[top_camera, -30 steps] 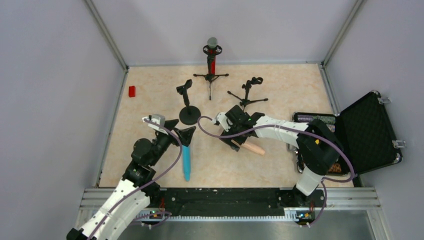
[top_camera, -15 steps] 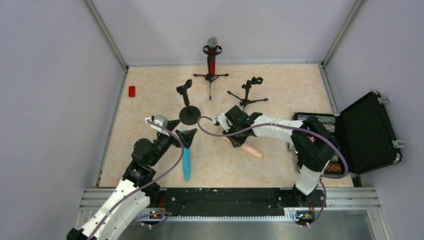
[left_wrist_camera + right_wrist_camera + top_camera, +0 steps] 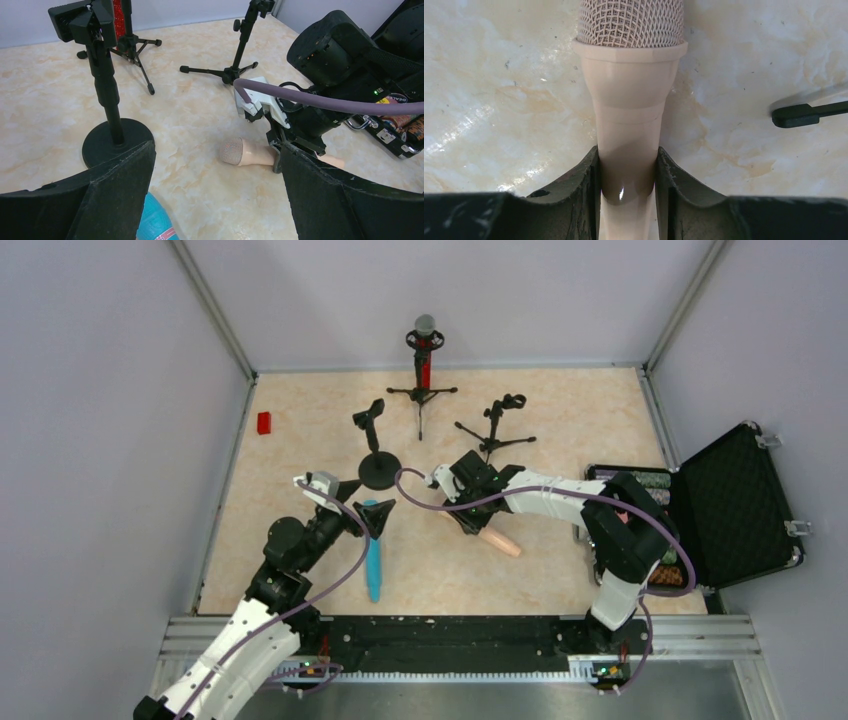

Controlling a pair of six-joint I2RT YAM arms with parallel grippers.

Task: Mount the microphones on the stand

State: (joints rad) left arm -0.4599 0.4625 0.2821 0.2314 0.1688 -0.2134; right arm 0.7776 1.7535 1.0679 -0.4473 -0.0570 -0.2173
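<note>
The peach-beige microphone lies on the table, and my right gripper is shut on its handle just below the mesh head. To the left lies the light-blue microphone. My left gripper hangs open over its head end, touching nothing. At the back, the glittery red microphone stands clipped in a tripod stand. A round-base stand and a second tripod stand hold nothing.
An open black case with small items sits at the right edge. A small red block lies at the far left. Grey walls enclose the table on three sides. My right arm's purple cable crosses the left wrist view.
My right gripper has closed on the peach-beige microphone's handle. My left gripper has barely moved, still open above the light-blue microphone.
</note>
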